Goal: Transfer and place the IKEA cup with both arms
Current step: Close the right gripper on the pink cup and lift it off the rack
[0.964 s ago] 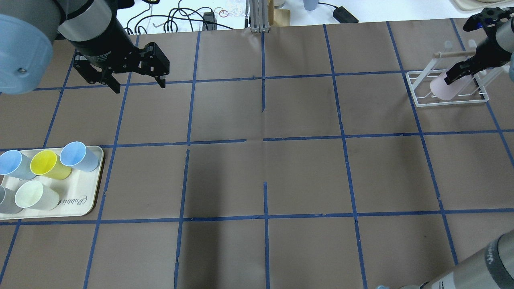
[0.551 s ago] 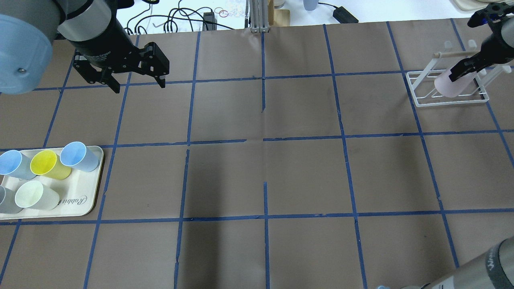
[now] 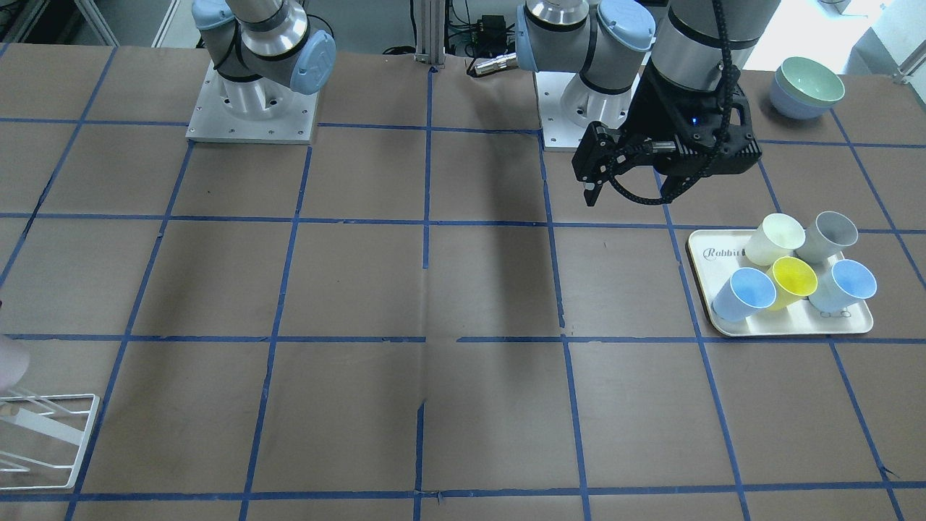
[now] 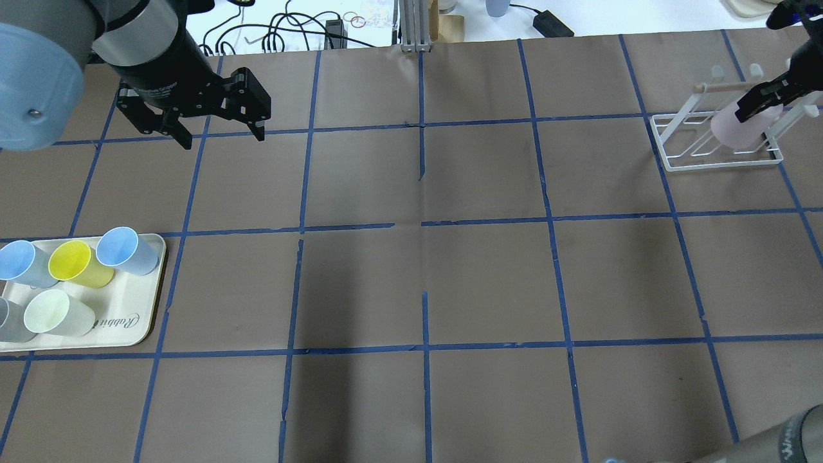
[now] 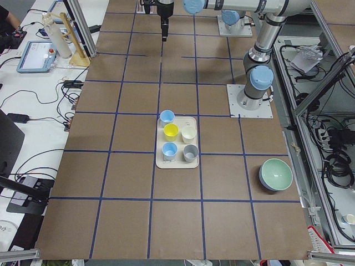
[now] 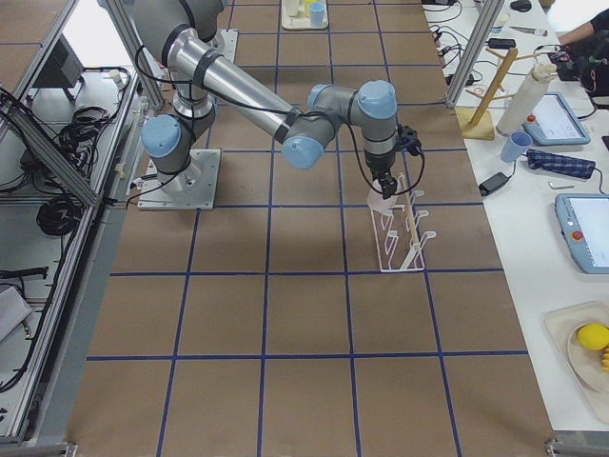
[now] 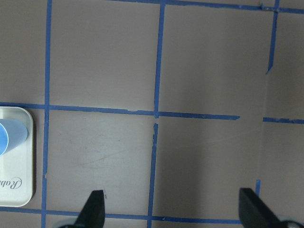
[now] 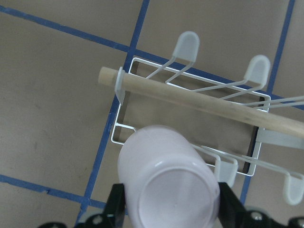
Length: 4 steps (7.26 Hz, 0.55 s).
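Bench (image 4: 488, 276): brown paper top, and blue tape lines cut it into a grid.
Tray (image 4: 132, 289): cream with rounded corners and script lettering at one end, sitting at the overhead view's left edge.
Blue cups: two on the tray, mouths up, one (image 4: 127, 249) at each end (image 4: 26, 263) of the far row.
Yellow cup (image 4: 78, 263): squeezed in between the blues.
Pale cup (image 4: 58, 313): near row, just beside the lettering.
Grey cup (image 4: 11, 321): next to the pale one, cut off by the overhead edge.
Rack (image 4: 723, 164): white wire with round-tipped pegs, at the bench's far right.
Dowel (image 8: 199, 102): a wooden bar across the rack's top.
Bowls (image 3: 806, 87): green nested in blue, well apart from the tray.
Cables (image 4: 289, 32): a black tangle beyond the bench's far edge.
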### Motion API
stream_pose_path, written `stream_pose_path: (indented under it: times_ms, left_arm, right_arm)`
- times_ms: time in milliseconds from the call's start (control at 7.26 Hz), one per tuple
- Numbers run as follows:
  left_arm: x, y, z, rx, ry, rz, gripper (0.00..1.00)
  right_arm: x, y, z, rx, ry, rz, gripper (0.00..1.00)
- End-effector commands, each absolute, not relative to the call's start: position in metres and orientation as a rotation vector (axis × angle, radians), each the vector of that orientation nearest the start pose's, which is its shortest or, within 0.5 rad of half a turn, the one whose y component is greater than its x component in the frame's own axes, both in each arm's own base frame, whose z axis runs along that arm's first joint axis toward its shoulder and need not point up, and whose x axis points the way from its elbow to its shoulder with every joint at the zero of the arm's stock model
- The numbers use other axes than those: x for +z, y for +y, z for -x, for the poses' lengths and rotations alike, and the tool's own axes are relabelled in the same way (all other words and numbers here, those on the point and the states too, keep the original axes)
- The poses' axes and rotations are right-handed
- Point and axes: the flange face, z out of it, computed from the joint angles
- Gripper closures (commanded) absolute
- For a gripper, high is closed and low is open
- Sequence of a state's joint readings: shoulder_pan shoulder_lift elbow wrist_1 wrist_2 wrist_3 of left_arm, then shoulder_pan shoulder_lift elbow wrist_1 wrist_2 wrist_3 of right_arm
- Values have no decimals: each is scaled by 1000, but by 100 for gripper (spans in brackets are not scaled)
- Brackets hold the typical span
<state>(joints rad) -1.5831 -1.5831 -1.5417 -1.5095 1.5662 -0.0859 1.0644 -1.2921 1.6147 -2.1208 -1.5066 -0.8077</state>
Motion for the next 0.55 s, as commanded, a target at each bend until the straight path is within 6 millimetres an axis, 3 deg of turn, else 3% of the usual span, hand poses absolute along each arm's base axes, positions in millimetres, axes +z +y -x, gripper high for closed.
stream_pose_path:
  times_ms: [0,138,275,413]
  left_arm:
    - [503,-503,140,-123,3146,116,0]
    - [503,-503,140,-123,3146,116,0]
    - [503,-503,140,-123,3147,111,0]
    - [502,-503,140,-120,3150,101,0]
  right_arm:
    - [406,-583,166,-357,3192,498,87]
    - [418,-576,164,-348,3201,500,87]
    - [442,-562,155,-374,3208,504,87]
    - [462,-548,130,-363,3171,514,88]
